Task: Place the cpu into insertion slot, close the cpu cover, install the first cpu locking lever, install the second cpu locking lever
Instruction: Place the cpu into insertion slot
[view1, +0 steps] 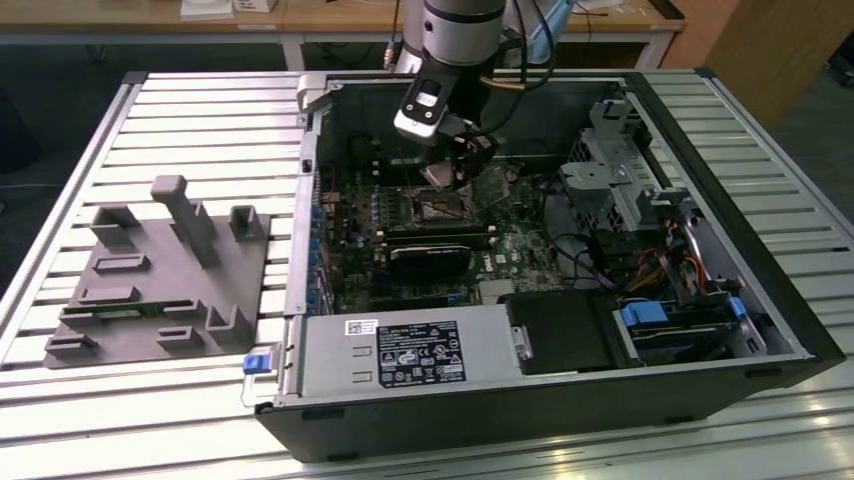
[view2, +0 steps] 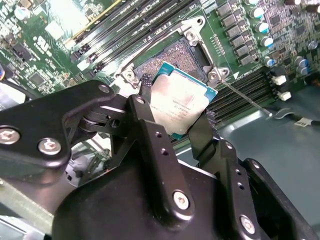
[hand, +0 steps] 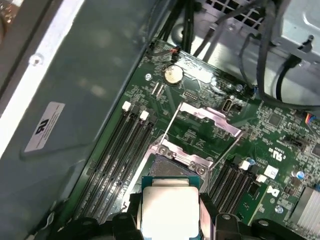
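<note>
The gripper (view2: 176, 109) has its 2 black fingers (view2: 150, 125) drawn in to the chip's width. They pinch the cpu (view2: 186, 97) by 2 opposite edges, and its silver top faces the camera in the second wrist view. The cpu hangs clear of the board, just above the insertion slot (hand: 167, 169). The slot's dark centre lies bare inside its silvery rim (so it looks in both wrist views). A thin lever rod (view2: 245, 97) angles away from one corner of the slot. Just past the slot the cpu cover (hand: 210, 116) stands swung open. Long black memory slots (hand: 117, 150) run along 2 sides of the socket. In the exterior view the arm (view1: 461, 30) reaches down into the open case (view1: 534, 400), which lies on a slatted table (view1: 200, 110). A grey fixture (view1: 160, 270) sits on the table at the exterior view's left, well apart from the case.
</note>
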